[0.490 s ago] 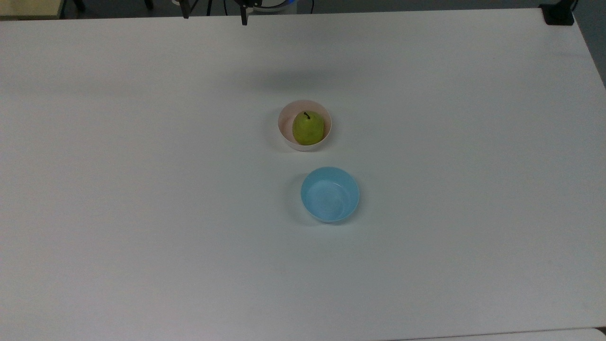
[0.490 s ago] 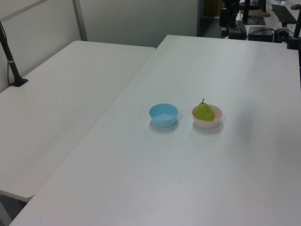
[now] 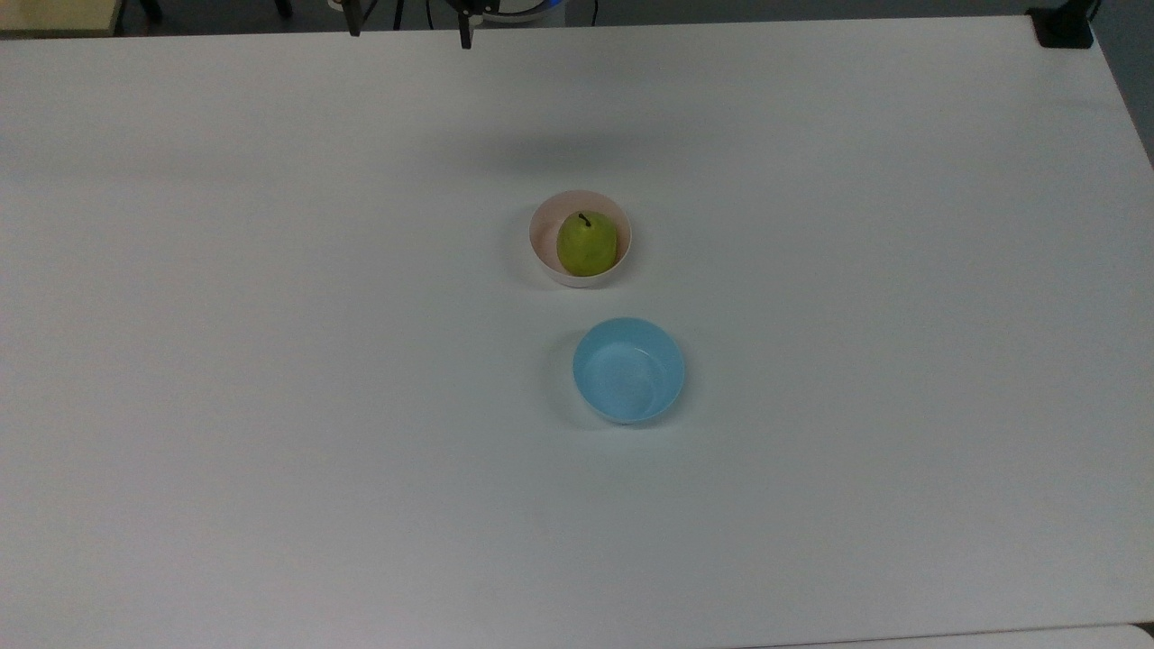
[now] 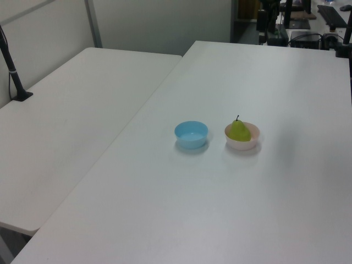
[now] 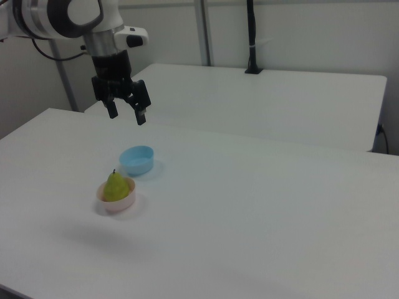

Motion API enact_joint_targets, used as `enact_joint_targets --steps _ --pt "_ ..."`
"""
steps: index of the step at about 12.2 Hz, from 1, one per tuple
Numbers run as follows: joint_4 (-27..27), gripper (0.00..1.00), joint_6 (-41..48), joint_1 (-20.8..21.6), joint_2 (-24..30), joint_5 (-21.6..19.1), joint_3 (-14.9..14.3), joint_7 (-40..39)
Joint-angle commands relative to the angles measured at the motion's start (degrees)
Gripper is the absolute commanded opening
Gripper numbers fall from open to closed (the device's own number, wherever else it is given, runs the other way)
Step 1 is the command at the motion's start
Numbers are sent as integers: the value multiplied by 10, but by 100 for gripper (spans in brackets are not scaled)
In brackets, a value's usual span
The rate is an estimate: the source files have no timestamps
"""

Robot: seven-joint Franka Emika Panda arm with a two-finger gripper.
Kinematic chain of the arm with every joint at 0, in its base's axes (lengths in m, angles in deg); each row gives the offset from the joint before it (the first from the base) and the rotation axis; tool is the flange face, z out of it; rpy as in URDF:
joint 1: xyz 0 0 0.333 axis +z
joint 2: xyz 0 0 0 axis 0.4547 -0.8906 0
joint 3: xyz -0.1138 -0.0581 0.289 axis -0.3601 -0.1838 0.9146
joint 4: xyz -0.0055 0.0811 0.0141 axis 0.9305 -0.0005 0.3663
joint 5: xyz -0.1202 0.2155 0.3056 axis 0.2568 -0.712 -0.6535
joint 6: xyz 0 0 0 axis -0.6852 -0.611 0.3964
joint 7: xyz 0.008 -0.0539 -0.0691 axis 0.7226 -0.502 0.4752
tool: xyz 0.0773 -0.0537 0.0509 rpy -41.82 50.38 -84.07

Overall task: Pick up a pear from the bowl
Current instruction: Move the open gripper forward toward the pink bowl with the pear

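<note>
A yellow-green pear (image 3: 587, 244) (image 4: 240, 131) (image 5: 116, 185) with a short dark stem stands upright in the pale pink bowl (image 3: 545, 245) (image 4: 242, 144) (image 5: 116, 202) near the middle of the white table. In the right view my gripper (image 5: 126, 114) hangs high above the table, open, with nothing between its black fingers. There it is well above the bowl and slightly to the right view's right of it.
A light blue bowl (image 3: 629, 370) (image 4: 191, 134) (image 5: 137, 160) sits empty beside the pink one. A second white table (image 4: 71, 115) (image 5: 262, 93) adjoins this one. A black post (image 4: 12, 69) (image 5: 251, 37) stands on that table. A black clamp (image 3: 1064, 25) sits at the table's corner.
</note>
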State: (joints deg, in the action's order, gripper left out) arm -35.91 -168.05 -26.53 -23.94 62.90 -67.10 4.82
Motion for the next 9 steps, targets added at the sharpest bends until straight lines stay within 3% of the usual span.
enact_joint_targets --steps 1,9 --pt "1 100 10 5 1 -1 -2 -11" --pt "-6 100 -4 11 -6 -2 6 -23"
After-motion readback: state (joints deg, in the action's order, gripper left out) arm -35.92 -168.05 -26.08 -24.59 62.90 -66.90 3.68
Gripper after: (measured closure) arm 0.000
